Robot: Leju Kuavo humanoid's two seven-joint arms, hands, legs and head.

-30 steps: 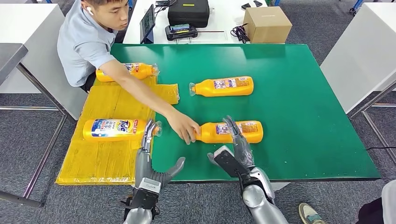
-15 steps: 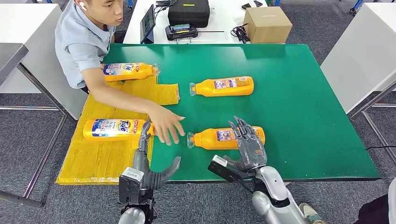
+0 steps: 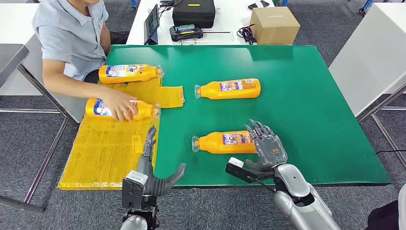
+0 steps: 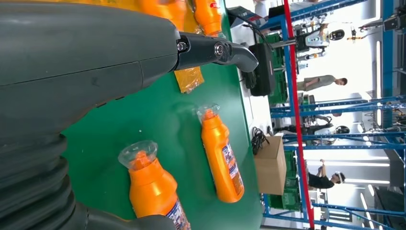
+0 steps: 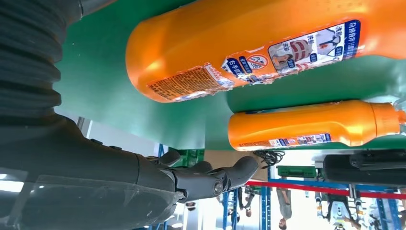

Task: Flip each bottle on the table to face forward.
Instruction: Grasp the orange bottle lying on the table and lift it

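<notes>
Person's hand: it has left the near bottle on the green table and now rests on a bottle with a blue label on the yellow mat, which lies further from the robot than 1 second ago.
Far-left bottle: lies at the far end of the yellow mat, blue label showing, as it did half a second ago.
Left robot hand: released, fingers apart, hovering at the near edge of the yellow mat, holding nothing.
Near bottle: lies on its side to the right of the yellow mat, cap towards the mat, back label up; it has rolled a little since the person let go.
Right robot hand: released, fingers spread over the base end of the near bottle; I cannot tell whether they touch it.
Far bottle: lies right of the yellow mat, further from the robot, back label up, unmoved.
Meaning: 2 bottles on the mat look done; by my reading 2 on the green still need flipping.
Count: 4 bottles, 1 mat, 1 table, 2 robot hands, 1 person.
</notes>
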